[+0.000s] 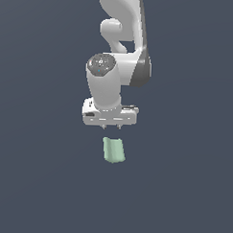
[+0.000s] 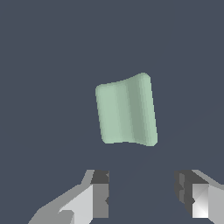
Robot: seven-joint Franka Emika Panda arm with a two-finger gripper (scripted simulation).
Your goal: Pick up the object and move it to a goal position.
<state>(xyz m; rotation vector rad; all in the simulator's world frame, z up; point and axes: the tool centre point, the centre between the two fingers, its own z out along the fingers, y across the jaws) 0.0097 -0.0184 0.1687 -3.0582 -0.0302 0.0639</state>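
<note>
The object is a small pale mint-green block point(image 1: 113, 150) with one rounded side, lying on the dark grey floor. It also shows in the wrist view point(image 2: 126, 109). My white gripper point(image 1: 111, 126) hangs above and just behind the block, apart from it. In the wrist view the gripper point(image 2: 142, 194) is open, its two fingers spread wider than the block and holding nothing. The block lies beyond the fingertips, not between them.
The white arm point(image 1: 119, 51) rises behind the gripper to the top of the exterior view. The flat dark grey floor point(image 1: 38, 182) surrounds the block on all sides, with no other object in sight.
</note>
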